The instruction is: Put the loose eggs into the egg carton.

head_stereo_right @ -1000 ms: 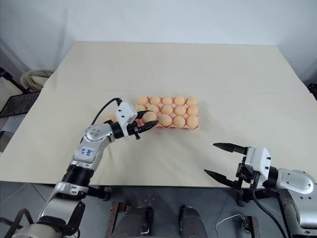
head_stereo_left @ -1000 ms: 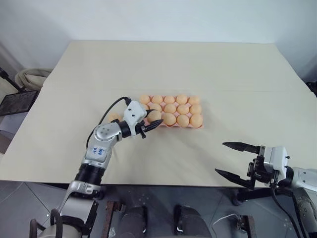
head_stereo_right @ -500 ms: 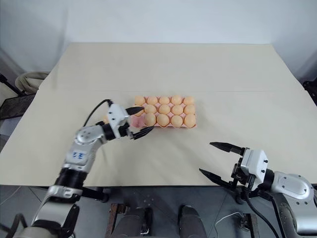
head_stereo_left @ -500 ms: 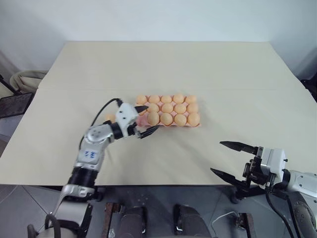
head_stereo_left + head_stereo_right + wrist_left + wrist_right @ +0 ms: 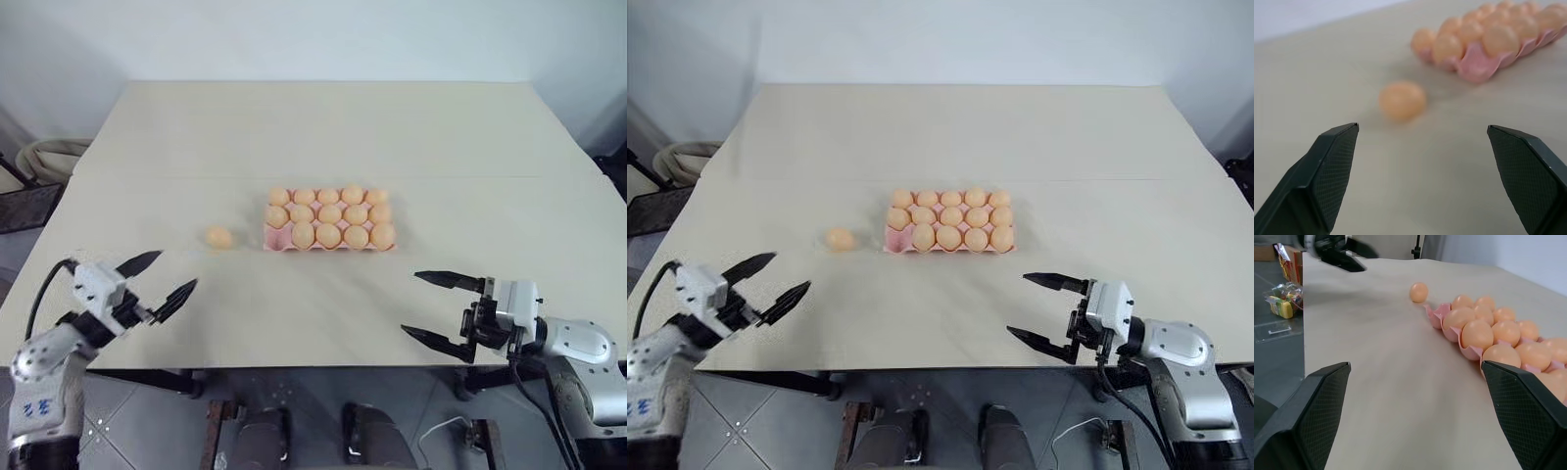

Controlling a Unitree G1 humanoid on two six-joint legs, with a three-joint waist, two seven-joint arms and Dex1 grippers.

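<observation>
Left eye view: 1 loose egg (image 5: 219, 237) lies on the beige table (image 5: 323, 127), just beside the egg carton (image 5: 329, 217) at its 9 o'clock. The carton holds 14 eggs; the near-left cup looks bare, so the last placement is in hand. The left gripper (image 5: 159, 279) hangs at the table's 7 o'clock edge, fingers apart, empty. The right gripper (image 5: 436, 310) sits at 5 o'clock, also spread and empty.

Left wrist view: the egg is smooth, matte, rounded; the carton is ridged pink moulded pulp. The next move probably calls for a gentle, centred pinch.

Right wrist view: the eggs sit snug in scalloped cups.
</observation>
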